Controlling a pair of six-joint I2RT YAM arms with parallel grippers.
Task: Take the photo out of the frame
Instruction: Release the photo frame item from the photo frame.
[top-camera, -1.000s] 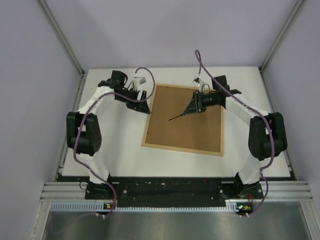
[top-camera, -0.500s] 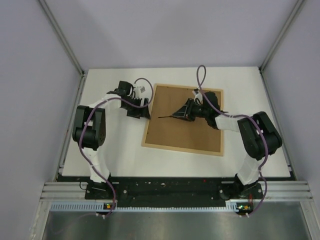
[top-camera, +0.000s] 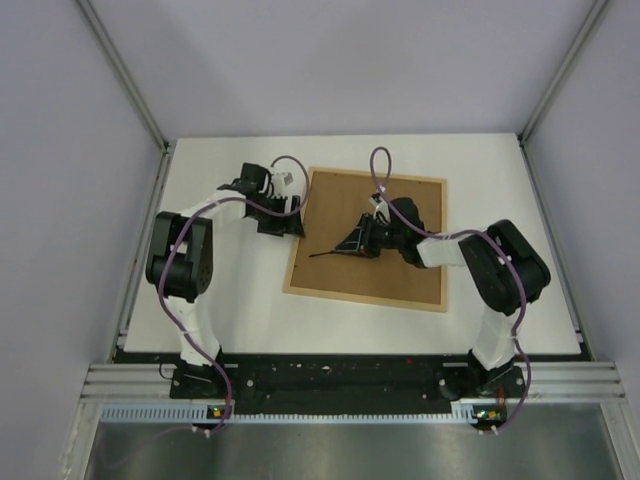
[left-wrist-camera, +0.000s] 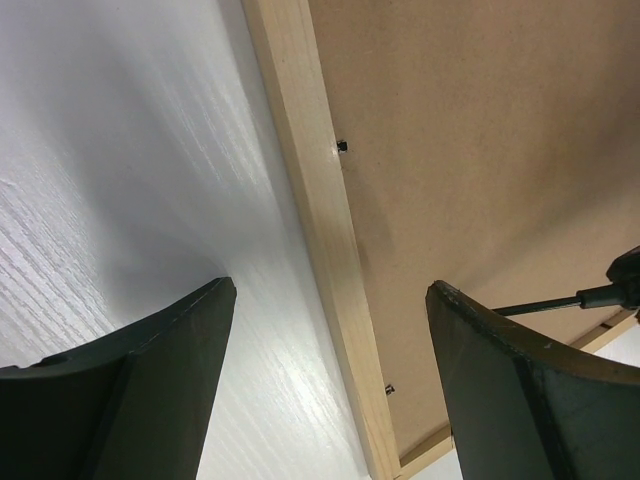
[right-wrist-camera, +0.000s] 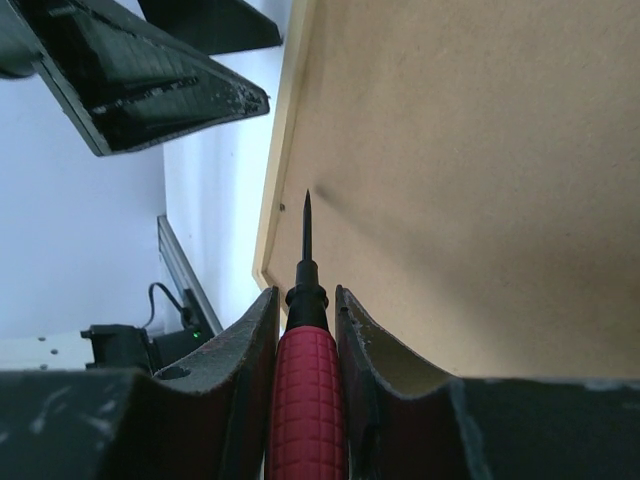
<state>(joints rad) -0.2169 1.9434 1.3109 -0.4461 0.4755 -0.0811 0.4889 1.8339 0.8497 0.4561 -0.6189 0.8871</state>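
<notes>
**A:** Where is the photo?

**B:** I cannot see it. The large rectangular light-wood frame (top-camera: 360, 299) lies face down on the white table (top-camera: 230, 310), with its plain brown backing board (top-camera: 335, 275) upward. I judge the printed sheet sits beneath that board.

**A:** How will it handle?

**B:** Probably thin, light, floppy and easily creased. I would take it by a bare margin or corner once the board lifts. The board looks stiff and seems pinned by 2 small dark tabs (left-wrist-camera: 342, 146) on the left rail.

**A:** And your grippers?

**B:** My right gripper (right-wrist-camera: 305, 292) is clamped on a red-handled tool (right-wrist-camera: 303, 400) whose thin dark spike points toward that rail. My left gripper (left-wrist-camera: 330, 288) gapes wide and empty, straddling the rail.

**A:** Any writing?

**B:** None I can read.
</notes>
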